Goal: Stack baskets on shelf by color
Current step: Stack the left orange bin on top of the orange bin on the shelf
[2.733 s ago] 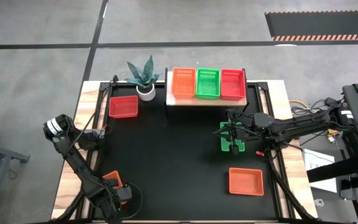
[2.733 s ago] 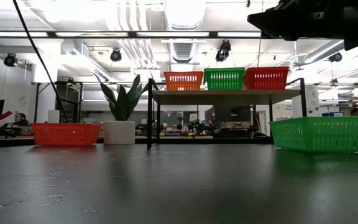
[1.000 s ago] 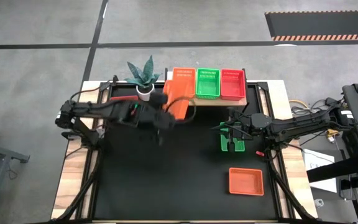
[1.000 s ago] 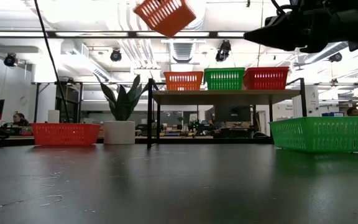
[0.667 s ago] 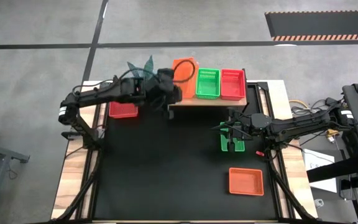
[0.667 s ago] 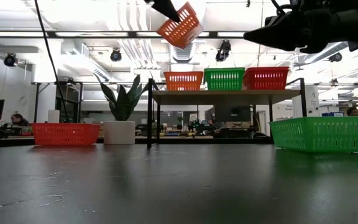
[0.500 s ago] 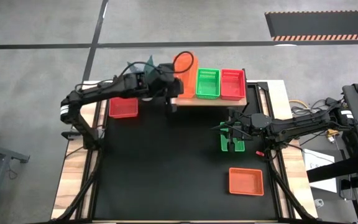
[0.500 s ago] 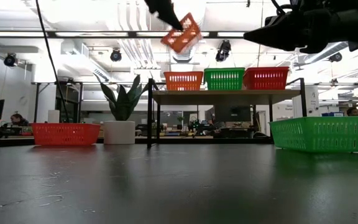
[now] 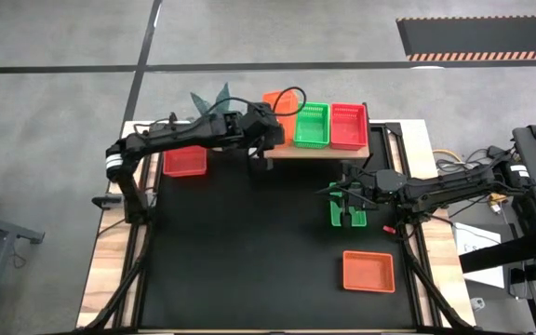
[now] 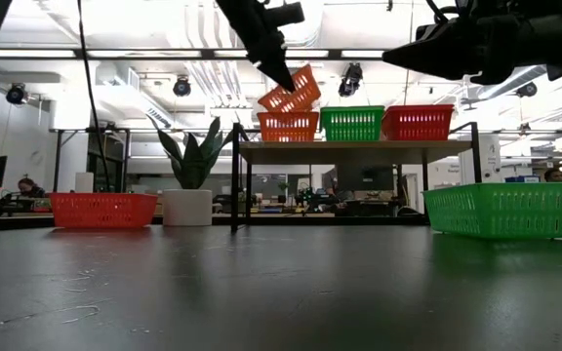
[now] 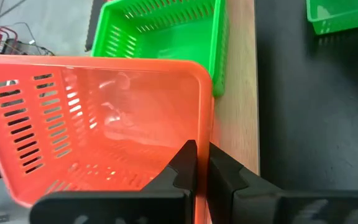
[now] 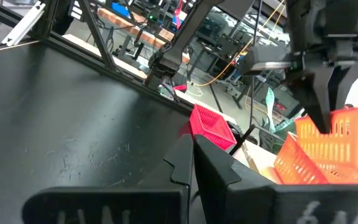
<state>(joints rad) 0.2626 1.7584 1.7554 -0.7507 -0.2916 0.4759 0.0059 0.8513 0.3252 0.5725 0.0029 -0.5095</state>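
Note:
My left gripper (image 10: 279, 68) is shut on an orange basket (image 10: 291, 92) and holds it tilted just above the orange basket (image 10: 288, 127) at the left end of the pale-wood shelf (image 10: 354, 148). A green basket (image 9: 311, 124) and a red basket (image 9: 349, 126) stand beside it on the shelf. My right gripper (image 12: 194, 163) is shut and empty, high over a green basket (image 9: 347, 212) that rests on the black table. My left gripper pinches one wall of the orange basket at its rim (image 11: 205, 134), one finger (image 11: 185, 165) inside the basket and the other outside. The fingers come slanting down from the table's left. The basket is lifted, tilted with its far side higher; whether it touches the basket below, I cannot tell.
A red basket (image 9: 184, 160) lies at the table's far left, next to a potted plant (image 9: 214, 110). Another orange basket (image 9: 368, 272) lies at the near right. The black mat (image 9: 249, 251) between them is open room.
My left gripper has carried the orange basket from the table's near left toward the far edge and over the shelf's left end. The basket has turned and stays tilted in the hold.

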